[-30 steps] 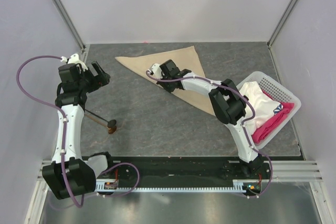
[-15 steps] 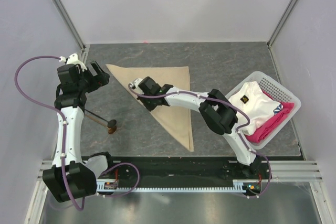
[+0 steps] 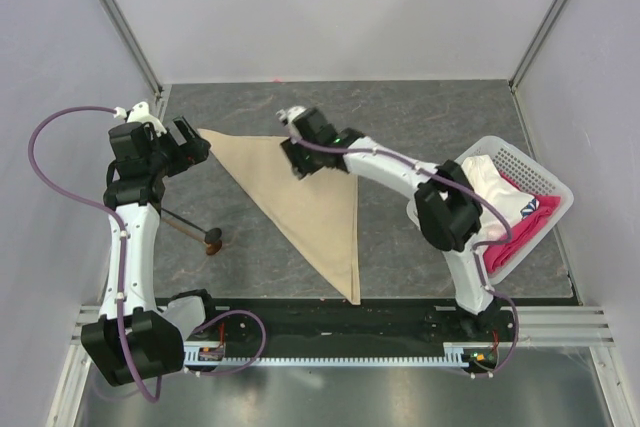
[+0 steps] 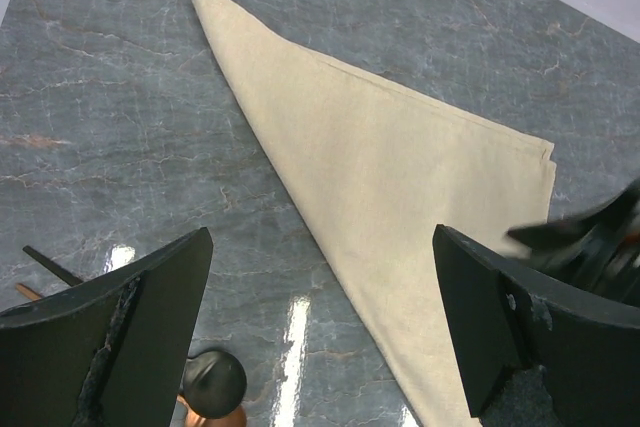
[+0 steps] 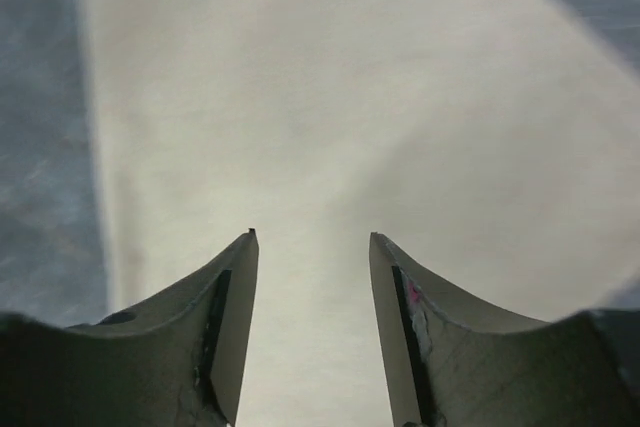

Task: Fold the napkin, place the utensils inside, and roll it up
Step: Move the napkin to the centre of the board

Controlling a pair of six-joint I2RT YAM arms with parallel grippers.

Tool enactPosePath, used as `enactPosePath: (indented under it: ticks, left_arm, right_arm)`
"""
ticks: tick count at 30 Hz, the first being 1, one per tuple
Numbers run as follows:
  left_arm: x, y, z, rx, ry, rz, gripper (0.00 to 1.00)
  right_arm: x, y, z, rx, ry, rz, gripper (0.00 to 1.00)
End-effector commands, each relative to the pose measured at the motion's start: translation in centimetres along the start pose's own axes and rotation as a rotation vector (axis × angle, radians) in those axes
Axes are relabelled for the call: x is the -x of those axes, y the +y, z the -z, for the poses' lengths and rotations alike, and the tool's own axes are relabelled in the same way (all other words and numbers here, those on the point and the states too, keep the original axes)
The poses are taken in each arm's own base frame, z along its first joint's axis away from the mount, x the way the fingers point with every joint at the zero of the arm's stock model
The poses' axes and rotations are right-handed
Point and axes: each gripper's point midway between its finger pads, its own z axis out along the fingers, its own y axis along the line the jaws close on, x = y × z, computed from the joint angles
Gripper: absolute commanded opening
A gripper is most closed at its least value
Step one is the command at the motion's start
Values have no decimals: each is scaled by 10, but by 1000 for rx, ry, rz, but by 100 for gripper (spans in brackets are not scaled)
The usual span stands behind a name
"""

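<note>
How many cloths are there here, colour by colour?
Tan: 1, the napkin
White: 1, the white cloth in the basket
Pink-red: 1, the pink-red cloth, also in the basket
Total: 3 cloths

Right arm (image 3: 392, 163) outstretched, right jaws narrowly parted, left jaws wide apart

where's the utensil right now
In the top view, the utensil lies on the left side of the table, next to the left arm and clear of the folded napkin to its right.
</note>
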Motion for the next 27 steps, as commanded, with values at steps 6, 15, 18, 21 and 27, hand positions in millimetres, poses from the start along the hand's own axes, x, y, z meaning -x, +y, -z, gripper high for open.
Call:
enactPosePath:
  ticks: [6,15,18,21,27]
  left_arm:
    - [9,-9,2,-44,-39,1,99]
    - [6,-11,-1,-55,-23,8,99]
    - [4,-11,-2,-60,-15,10,99]
    - [4,-11,-2,-60,-15,8,99]
    - [4,-11,-3,-59,-14,11,99]
  right_arm:
    - [28,-184,-14,-266,-39,-84,47]
    - [11,-215,-29,-262,3,-86,42]
    - [5,-212,-31,-251,17,-82,43]
    - [1,-212,-31,-250,23,-84,42]
    - [-4,-211,-26,-255,33,-88,42]
